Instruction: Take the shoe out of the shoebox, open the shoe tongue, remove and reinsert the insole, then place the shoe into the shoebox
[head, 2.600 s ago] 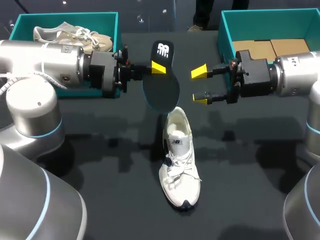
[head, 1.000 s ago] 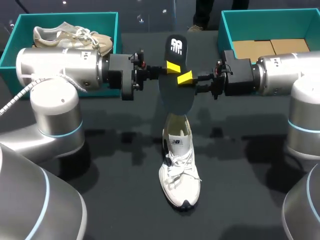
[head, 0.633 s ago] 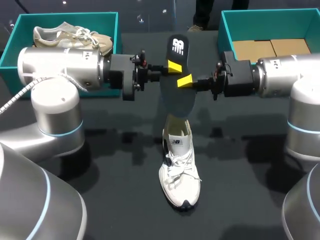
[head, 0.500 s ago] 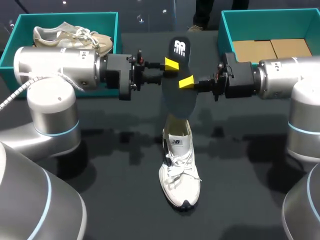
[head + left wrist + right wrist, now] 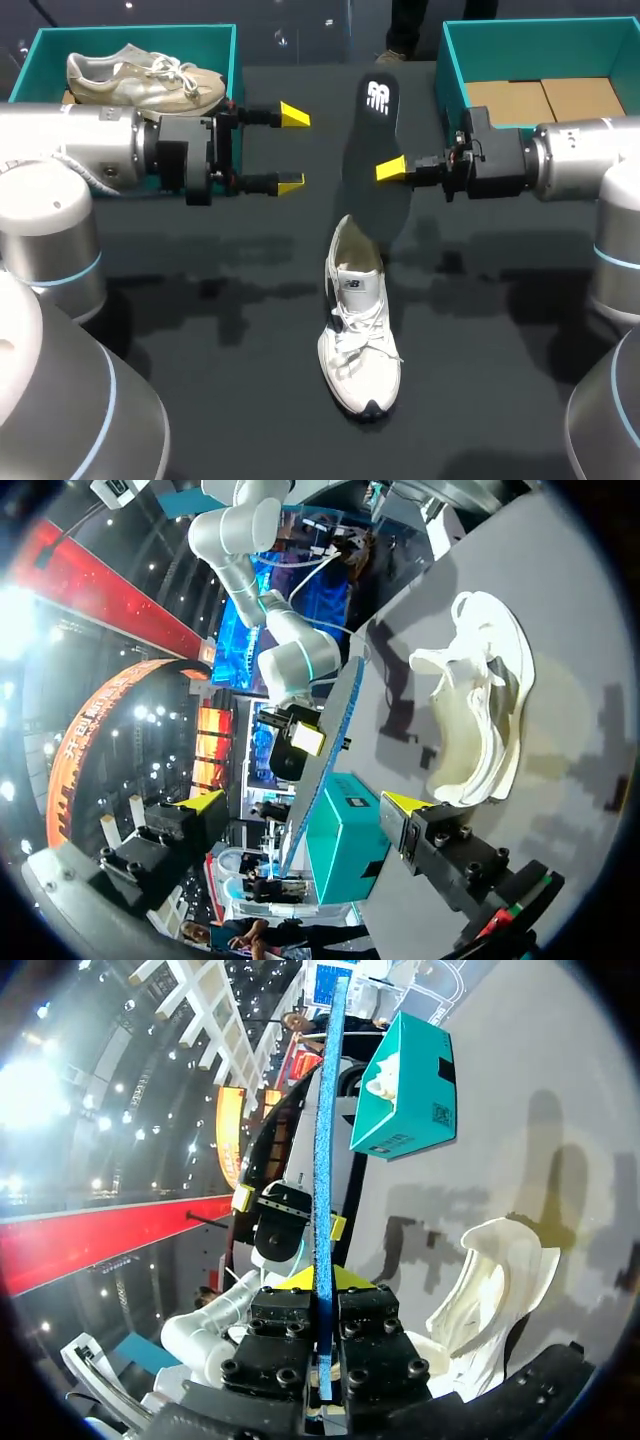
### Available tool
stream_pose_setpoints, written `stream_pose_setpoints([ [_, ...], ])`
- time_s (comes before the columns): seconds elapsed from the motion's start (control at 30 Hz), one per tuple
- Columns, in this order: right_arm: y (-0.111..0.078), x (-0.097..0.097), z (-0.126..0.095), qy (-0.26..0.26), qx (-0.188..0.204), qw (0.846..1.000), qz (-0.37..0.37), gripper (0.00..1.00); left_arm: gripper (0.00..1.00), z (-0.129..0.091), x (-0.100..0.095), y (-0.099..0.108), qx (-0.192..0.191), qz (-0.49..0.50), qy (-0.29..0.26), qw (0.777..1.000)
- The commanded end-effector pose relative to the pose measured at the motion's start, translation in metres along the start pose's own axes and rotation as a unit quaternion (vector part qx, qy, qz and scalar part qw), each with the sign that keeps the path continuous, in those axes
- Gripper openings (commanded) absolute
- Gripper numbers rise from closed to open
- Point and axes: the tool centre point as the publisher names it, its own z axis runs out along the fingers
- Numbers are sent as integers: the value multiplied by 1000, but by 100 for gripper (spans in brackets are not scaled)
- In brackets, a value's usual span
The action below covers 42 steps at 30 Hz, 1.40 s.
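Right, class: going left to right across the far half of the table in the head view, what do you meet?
left box → left fingers → insole → right box

White shoe (image 5: 358,330) upright on table (image 5: 200,300); dark insole (image 5: 365,150) raised above heel; teal shoebox (image 5: 452,65) far right.

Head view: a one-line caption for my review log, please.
The right gripper holds the black insole upright above the white shoe; the left gripper stands open beside it, clear of the insole.
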Motion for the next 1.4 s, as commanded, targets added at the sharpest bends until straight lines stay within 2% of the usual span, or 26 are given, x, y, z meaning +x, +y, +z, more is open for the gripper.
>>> stream_pose_setpoints([
  [0.03, 1, 0, 0, -1, 2, 1000, 0, 0, 100, -3, 0, -3, -1, 1, 0, 1000],
  [0.2, 1, 0, 0, -1, 2, 1000, 0, 0, 100, -3, 0, -3, -1, 1, 0, 1000],
  [0.4, 10, 2, -9, -17, -8, 999, -40, 0, 100, 5, 16, -7, -82, -72, 81, 991],
  [0.47, 11, 0, -11, -22, -14, 998, -58, 0, 100, 3, 21, -4, -120, -138, 130, 974],
  [0.6, 13, -8, -14, -7, -20, 996, -92, 0, 100, -10, 31, -4, -157, -238, 158, 945],
  [0.67, 13, -11, -14, -14, -24, 995, -101, 0, 100, -19, 37, -6, -199, -240, 175, 934],
  [1.2, 12, -12, -14, -14, -22, 994, -105, 0, 100, -19, 37, -6, -199, -240, 175, 934],
  [1.4, 13, -20, -17, -12, -24, 989, -146, 0, 100, -24, 61, -11, -249, -286, 202, 903],
])
